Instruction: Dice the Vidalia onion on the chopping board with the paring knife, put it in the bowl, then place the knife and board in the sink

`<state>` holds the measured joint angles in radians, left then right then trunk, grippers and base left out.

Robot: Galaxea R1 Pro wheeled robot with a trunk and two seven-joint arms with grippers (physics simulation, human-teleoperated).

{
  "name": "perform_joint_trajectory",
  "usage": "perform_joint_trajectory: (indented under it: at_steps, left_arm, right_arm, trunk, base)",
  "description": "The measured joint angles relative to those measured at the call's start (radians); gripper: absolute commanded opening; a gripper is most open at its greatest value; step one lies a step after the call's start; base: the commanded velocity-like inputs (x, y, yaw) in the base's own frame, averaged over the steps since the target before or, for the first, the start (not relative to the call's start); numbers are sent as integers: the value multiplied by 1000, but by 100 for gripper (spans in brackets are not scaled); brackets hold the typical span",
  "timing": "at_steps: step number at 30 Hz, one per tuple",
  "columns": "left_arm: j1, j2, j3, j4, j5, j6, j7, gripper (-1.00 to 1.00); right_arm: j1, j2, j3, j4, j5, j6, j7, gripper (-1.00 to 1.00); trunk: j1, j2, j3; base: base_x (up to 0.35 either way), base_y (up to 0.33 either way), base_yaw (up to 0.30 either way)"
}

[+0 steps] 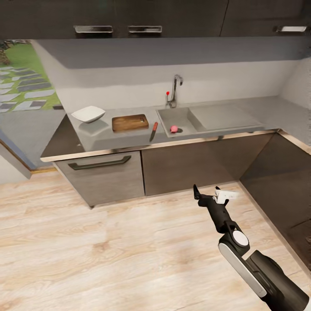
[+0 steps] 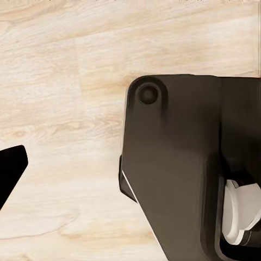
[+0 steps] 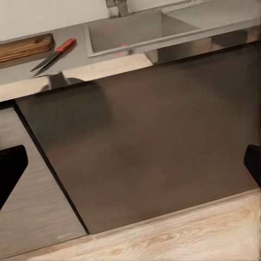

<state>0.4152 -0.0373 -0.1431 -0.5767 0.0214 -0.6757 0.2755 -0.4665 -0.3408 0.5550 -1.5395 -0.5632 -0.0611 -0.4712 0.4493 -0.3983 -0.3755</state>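
1. The room is evenly and softly lit, bright on the pale wooden floor (image 1: pixel 86 242), with no hard light source to be seen.
2. A grey shadow band lies on the wall under the upper cabinets (image 1: pixel 151 17).
3. The countertop (image 1: pixel 103 136) is glossy and mirrors the bowl (image 1: pixel 88 113) faintly.
4. The chrome faucet (image 1: pixel 174 90) carries small bright glints.
5. Daylight seems to come from the garden opening (image 1: pixel 23 75).
6. The right wrist view is soft; the Vidalia onion (image 3: pixel 123 48) there is only a pink smear.
7. The left wrist view is sharp near the dark robot part (image 2: pixel 190 163), slightly hazy elsewhere.
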Motion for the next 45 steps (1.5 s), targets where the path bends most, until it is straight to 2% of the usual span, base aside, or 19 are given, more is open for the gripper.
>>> perform_joint_trajectory:
  at_steps: [13, 30, 33, 35, 37, 39, 40, 41, 42, 43, 44, 45]
  left_arm:
    - [0, 0, 0, -6, 0, 0, 0, 100]
    - [0, 0, 0, -11, 1, 1, 0, 100]
    - [0, 0, 0, -9, 2, 2, 0, 100]
    - [0, 0, 0, -9, 2, 2, 0, 100]
    - [0, 1, 1, -7, 2, 3, 0, 100]
    - [0, 1, 2, -8, 3, 4, 0, 100]
    - [0, 1, 2, -9, 3, 4, 0, 100]
    - [0, 1, 3, -14, 4, 6, 2, 100]
    - [0, 1, 4, -16, 6, 6, 2, 100]
    - [0, 1, 5, -20, 14, 8, 5, 100]
    - [0, 1, 5, -23, 21, 9, 7, 100]
    - [0, 2, 6, -28, 41, 13, 11, 100]
  right_arm:
    - [0, 0, 3, 0, 1, 0, 1, 100]
    - [4, 0, 8, 2, 3, 0, 2, 100]
    - [5, 1, 38, 24, 3, -2, 3, 100]
    - [5, 1, 83, 60, 2, -4, 5, 100]
    - [5, 2, 153, 142, 1, -12, 6, 100]
    - [5, 5, 187, 206, 2, -30, 6, 100]
    - [5, 6, 212, 250, 0, -53, 6, 100]
    - [5, 8, 257, 313, -2, -98, 5, 100]
    - [5, 8, 274, 335, -1, -115, 5, 100]
    - [5, 9, 306, 378, -3, -146, 4, 100]
    - [5, 10, 321, 402, -3, -160, 4, 100]
    - [5, 14, 348, 452, -6, -183, 4, 100]
  trunk:
    - [0, 0, 21]
    - [0, 0, 48]
    - [0, 0, 53]
    - [0, 0, 56]
    - [0, 0, 57]
    - [0, 0, 58]
    - [0, 0, 58]
    - [0, 0, 58]
    - [0, 0, 58]
    - [0, 0, 58]
    - [0, 0, 58]
    - [0, 0, 58]
  base:
    - [39, -316, 0]
    - [171, -214, 0]
    - [150, -120, 0]
    - [124, -108, 0]
    - [51, -47, 0]
    - [26, -24, 0]
    - [10, -10, 0]
    - [8, -8, 0]
    - [5, -5, 0]
    - [4, -4, 0]
    - [3, -3, 0]
    - [2, -2, 0]
